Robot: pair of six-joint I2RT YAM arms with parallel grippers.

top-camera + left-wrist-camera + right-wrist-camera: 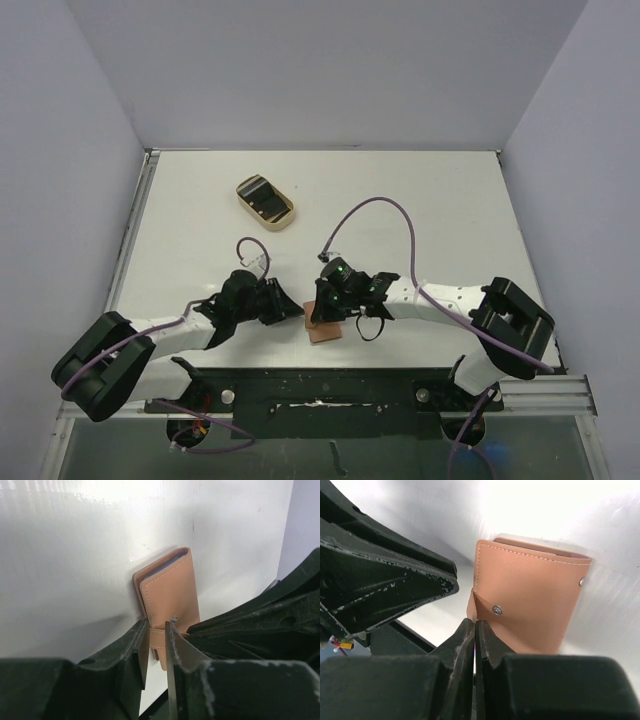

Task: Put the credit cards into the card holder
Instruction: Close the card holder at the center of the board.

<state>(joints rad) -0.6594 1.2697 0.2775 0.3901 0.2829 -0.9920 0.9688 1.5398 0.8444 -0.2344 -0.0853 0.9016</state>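
1. Brown holder [530, 595] lies shut on the white tabletop [420, 210], near the front edge, between the two claws.
2. From above, the right claw covers part of it. A good part of the brown still shows.
3. The left claw [157, 645] has its two fingers slightly apart, with nothing pinched between them. The holder and the white tabletop show through the gap.
4. A thin blue-grey line shows at the holder's far edge in the left wrist view. The inside is not in sight.
5. The right claw [475, 632] has its fingers pressed together, right at the holder's near edge, just under a small metal snap [496, 610]. I cannot tell if any leather is caught between them.
6. The tan tray [244, 190] sits far back on the tabletop, well apart from the holder. Dark cards [266, 200] lie in it, but they are too small to count.
7. A big black shape, part of the other arm, blocks one side of each wrist view.
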